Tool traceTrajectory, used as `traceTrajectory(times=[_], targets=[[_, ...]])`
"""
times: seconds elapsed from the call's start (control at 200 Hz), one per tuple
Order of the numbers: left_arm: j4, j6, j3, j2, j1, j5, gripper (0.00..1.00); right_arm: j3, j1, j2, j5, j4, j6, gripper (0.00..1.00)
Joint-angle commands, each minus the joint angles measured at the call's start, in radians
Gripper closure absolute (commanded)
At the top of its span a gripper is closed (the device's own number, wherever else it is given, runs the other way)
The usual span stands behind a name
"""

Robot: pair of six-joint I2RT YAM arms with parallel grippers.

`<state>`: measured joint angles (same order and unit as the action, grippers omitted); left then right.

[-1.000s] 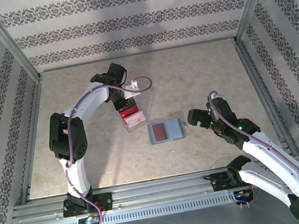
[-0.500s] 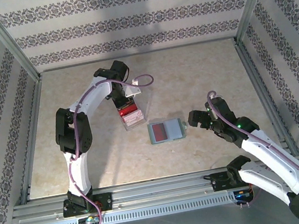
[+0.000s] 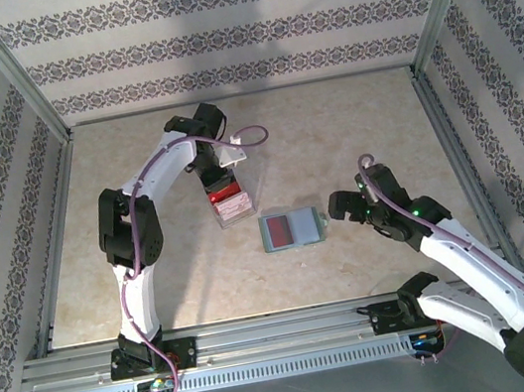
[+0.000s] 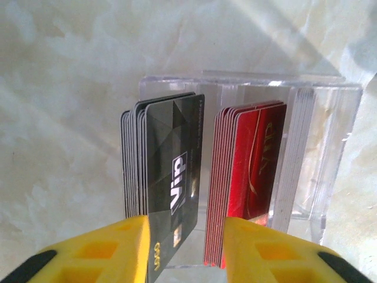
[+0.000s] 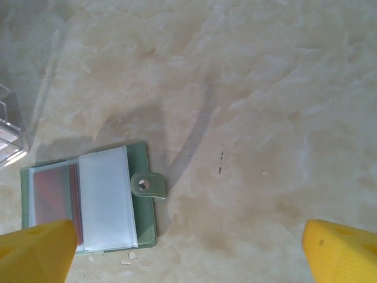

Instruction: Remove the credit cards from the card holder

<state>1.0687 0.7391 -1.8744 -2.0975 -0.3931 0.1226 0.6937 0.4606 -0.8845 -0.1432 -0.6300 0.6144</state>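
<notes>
Arched to upper centre, the left gripper hangs parted, empty, over the tray, whose front dark card reads "Vip". The right gripper gapes empty beside the holder.

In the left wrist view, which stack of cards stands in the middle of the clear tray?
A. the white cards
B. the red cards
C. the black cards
B: the red cards stand in the clear tray between the black cards on the left and the white cards on the right.
</notes>
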Motion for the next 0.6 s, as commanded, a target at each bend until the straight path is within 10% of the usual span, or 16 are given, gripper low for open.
traceTrajectory(times=[0.0, 0.345, 0.595], targets=[[0.03, -0.06, -0.021, 0.086, 0.008, 0.057, 0.56, 0.053, 0.076, -0.05, -0.072, -0.055, -0.021, 0.02], [-0.405, -0.586, 0.379, 0.484, -0.001, 0.047, 0.0, 0.21, 0.329, -0.359, -0.102, -0.043, 0.002, 0.18], [-0.828, -1.17, 0.857, 0.814, -0.008, -0.015, 0.0, 0.327, 0.408, -0.593, -0.043, -0.011, 0.006, 0.24]])
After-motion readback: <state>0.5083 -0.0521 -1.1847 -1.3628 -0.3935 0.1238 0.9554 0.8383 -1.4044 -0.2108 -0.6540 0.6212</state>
